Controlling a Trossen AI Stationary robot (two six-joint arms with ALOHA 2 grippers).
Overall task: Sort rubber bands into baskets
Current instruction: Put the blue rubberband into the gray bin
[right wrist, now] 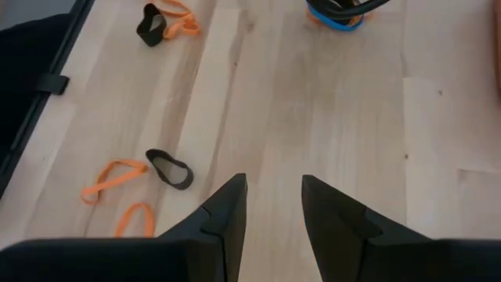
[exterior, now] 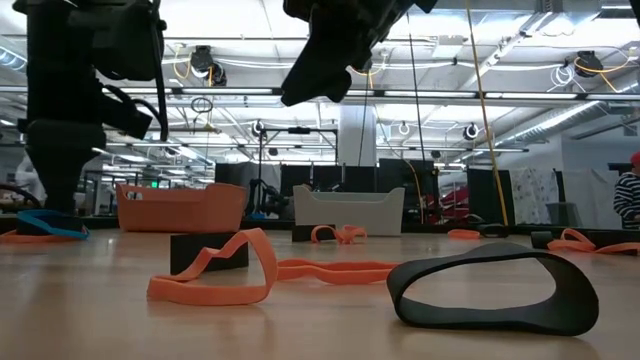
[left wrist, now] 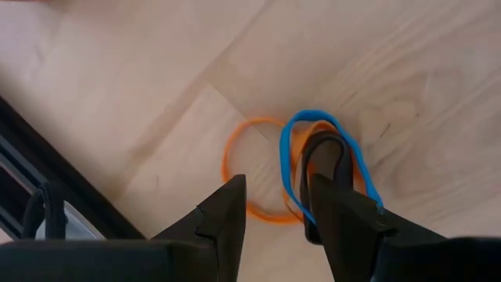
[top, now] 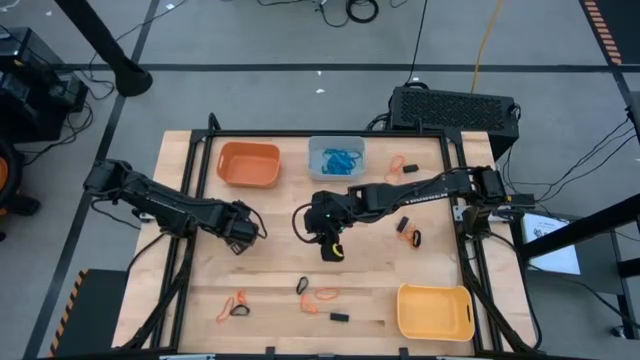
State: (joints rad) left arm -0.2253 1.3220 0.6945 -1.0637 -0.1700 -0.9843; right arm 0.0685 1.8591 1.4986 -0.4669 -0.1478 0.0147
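Observation:
A small heap of rubber bands lies on the wooden table left of centre: an orange one (left wrist: 254,168), a blue one (left wrist: 291,157) and a black one (left wrist: 325,149). My left gripper (left wrist: 278,184) points down over this heap, open, with its fingers on either side of the blue band's edge. My right gripper (right wrist: 274,184) hangs open above the table's middle (top: 330,247), with nothing between its fingers. The orange basket (top: 248,165) and the pale blue-grey basket (top: 336,158), which has blue bands in it, stand at the far edge. The yellow basket (top: 435,312) stands near right. My left gripper comes at the heap from above, pointing down. One fingertip (left wrist: 333,200) covers the near end of the black band (left wrist: 321,160), which lies on the table. I cannot tell whether the finger touches it.
More bands lie loose: orange and black ones near the front edge (top: 235,305) (top: 302,286) (top: 326,294), an orange one at far right (top: 400,165), and a black and orange pair (top: 408,232). A small black block (top: 338,317) sits near the front. A black frame (top: 200,170) borders the table.

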